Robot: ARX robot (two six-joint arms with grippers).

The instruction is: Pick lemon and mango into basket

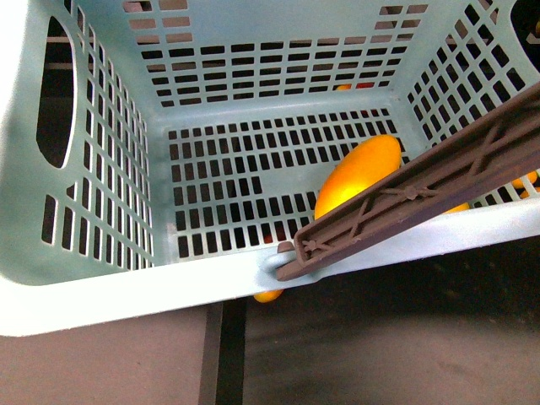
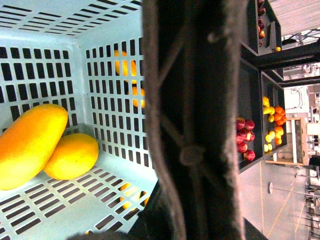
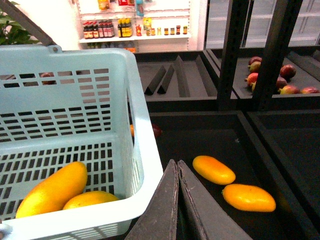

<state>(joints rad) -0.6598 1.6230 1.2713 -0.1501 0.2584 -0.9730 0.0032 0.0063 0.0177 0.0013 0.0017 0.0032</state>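
The pale aqua basket (image 1: 110, 287) fills the front view, with its brown ribbed handle (image 1: 422, 190) lying across the near right corner. A long orange-yellow mango (image 1: 359, 173) lies on the basket floor. In the left wrist view the mango (image 2: 27, 145) rests against a shorter yellow oval lemon (image 2: 72, 155). My left gripper (image 2: 185, 220) is shut on the handle (image 2: 192, 100), which hides its fingers. My right gripper (image 3: 175, 165) is shut with nothing in it, just outside the basket's rim (image 3: 145, 145). From this side the mango (image 3: 52, 190) and lemon (image 3: 90, 200) lie inside the basket.
Two loose mangoes (image 3: 214, 170) (image 3: 249, 197) lie in the dark bin beside my right gripper. Red fruit (image 3: 272, 75) fills a farther bin behind black uprights (image 3: 230, 55). Red and yellow fruit bins (image 2: 260, 130) show past the handle. A yellow fruit (image 1: 268, 295) sits under the basket.
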